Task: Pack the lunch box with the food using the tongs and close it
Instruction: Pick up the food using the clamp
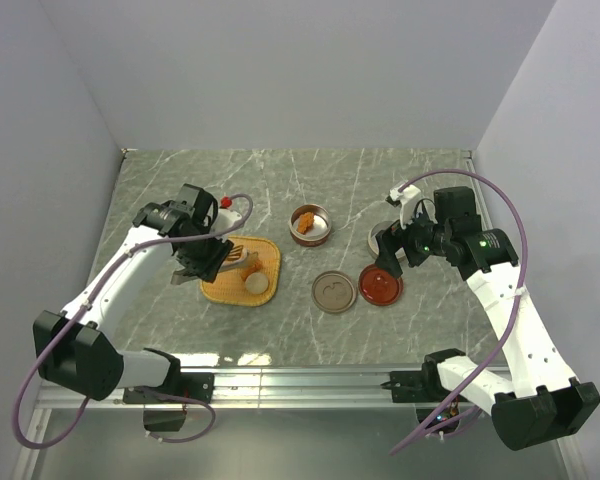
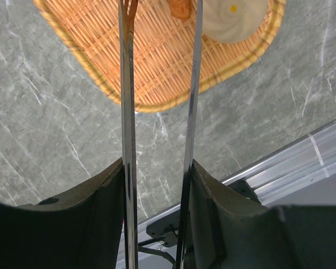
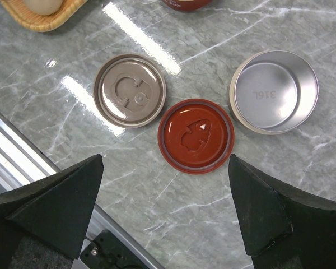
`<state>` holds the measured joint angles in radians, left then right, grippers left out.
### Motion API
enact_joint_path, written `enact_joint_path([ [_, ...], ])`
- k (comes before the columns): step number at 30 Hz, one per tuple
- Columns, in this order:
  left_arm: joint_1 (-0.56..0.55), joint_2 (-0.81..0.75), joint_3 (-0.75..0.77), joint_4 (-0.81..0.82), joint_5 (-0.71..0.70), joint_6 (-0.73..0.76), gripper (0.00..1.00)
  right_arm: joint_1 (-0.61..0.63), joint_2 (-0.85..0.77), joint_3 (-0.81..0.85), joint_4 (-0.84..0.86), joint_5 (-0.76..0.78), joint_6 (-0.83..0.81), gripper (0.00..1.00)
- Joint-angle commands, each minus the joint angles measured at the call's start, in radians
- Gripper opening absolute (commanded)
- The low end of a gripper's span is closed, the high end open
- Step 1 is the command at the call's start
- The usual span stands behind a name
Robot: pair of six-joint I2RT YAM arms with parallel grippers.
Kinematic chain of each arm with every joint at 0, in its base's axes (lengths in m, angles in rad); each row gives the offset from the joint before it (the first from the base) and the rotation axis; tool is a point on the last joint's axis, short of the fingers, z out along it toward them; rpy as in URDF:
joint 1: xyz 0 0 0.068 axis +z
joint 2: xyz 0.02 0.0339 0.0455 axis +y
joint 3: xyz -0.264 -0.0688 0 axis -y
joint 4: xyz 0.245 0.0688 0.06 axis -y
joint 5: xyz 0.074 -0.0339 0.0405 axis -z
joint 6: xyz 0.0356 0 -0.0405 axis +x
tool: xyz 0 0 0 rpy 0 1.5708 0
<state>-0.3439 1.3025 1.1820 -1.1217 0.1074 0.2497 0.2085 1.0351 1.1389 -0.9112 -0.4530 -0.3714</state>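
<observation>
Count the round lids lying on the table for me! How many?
2. The tan lid lies flat on the left; the red lid lies right beside it, next to the empty silver tin. None looks hidden.

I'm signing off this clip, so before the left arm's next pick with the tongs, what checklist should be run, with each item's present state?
1. Hold on tongs by left gripper: ok.
2. Aim: tongs over tray, with ball and nugget ahead: ok.
3. Tips around a piece: cannot tell, they run out of the wrist view.
4. Open, empty silver box: ok.
5. Both lids off, red lid and beige lid flat on the table: ok.
6. Open right gripper, away from the tray: ok.
</observation>
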Motion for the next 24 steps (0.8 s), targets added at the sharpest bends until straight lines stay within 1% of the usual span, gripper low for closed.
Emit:
enact_joint_path([
  [1, -0.007, 0.001, 0.030, 0.013, 0.002, 0.017, 0.49, -0.009, -0.010, 0.010, -0.003, 0.005, 0.002, 1.00],
  [12, -0.056, 0.007, 0.013, 0.007, -0.008, 0.020, 0.46, -0.011, 0.003, 0.016, -0.002, 0.004, -0.001, 1.00],
  [24, -0.066, 0.052, 0.005, 0.019, -0.038, 0.017, 0.47, -0.009, 0.000, 0.015, -0.005, 0.010, -0.004, 1.00],
])
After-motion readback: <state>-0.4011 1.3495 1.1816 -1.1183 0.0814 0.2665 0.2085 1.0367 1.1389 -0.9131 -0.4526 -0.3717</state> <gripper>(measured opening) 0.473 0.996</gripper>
